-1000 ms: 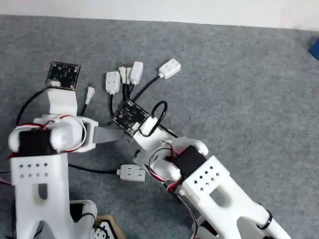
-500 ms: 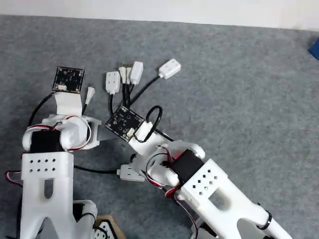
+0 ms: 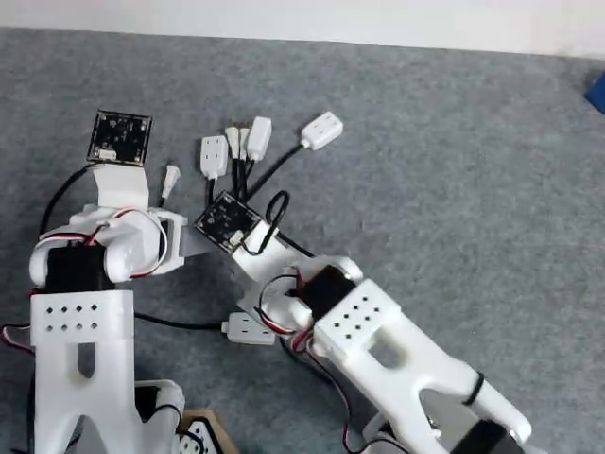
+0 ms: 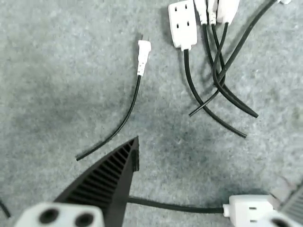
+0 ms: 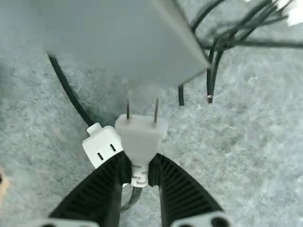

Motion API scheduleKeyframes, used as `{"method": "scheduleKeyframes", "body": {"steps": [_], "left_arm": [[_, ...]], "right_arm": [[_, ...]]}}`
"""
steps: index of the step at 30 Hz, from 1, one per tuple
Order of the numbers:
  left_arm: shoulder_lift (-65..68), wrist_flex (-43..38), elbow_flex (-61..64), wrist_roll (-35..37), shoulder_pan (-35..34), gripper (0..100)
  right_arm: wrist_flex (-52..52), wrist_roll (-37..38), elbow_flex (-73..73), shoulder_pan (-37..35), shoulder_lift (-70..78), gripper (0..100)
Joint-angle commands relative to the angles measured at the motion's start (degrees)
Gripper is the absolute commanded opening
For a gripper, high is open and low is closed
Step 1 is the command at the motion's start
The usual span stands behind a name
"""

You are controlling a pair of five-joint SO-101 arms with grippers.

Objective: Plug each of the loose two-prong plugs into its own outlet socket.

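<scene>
The right gripper [image 5: 139,163] pinches a white two-prong plug [image 5: 141,135] by its narrow tail. Both black fingers [image 5: 102,189] are closed against it, and the prongs point straight out ahead of the jaws. Below the plug, on the carpet, lies a white outlet socket [image 5: 102,149]. Its two slots are bare and its black cord [image 5: 66,97] runs off ahead. A pale grey slab [image 5: 118,38] hangs beyond the prongs, too blurred to say what it is. Past it, several dark cables [image 5: 222,42] cross one another.

The left gripper [image 4: 208,163] has its jaws spread and grips nothing. One black ribbed finger [image 4: 111,177] shows, with grey carpet [image 4: 57,94] open beside it. The other finger is cut off at the frame's edge. Ahead of the jaws lies a small loose plug [image 4: 143,49] on a short cord, prongs pointing away. Farther out to one side sits a double socket [image 4: 183,23], its slots bare, beside a bunch of white connectors [image 4: 215,7] that are cut off. Close to the jaws, a second socket [image 4: 248,210] is partly out of frame, and its cord passes behind the black finger.

From above, the right arm's white wrist [image 3: 227,218] covers its jaws and the held plug. Another socket [image 3: 321,130] lies well beyond both grippers.
</scene>
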Motion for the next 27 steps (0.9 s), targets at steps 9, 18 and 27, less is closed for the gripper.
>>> {"method": "scheduleKeyframes", "body": {"steps": [9, 18, 27], "left_arm": [[-1.0, -8.0, 15.0, -1.7, 0.9, 49], [-1.0, -11.2, 18.2, -1.6, 0.8, 49], [-1.0, -11.2, 14.1, -1.5, -6.3, 49]], "right_arm": [[9.5, -0.7, -21.7, 0.7, 1.5, 0.8], [21.8, -0.3, -34.9, 0.3, 1.5, 0.8], [22.5, 2.0, -21.9, 0.5, 0.9, 0.8]]}}
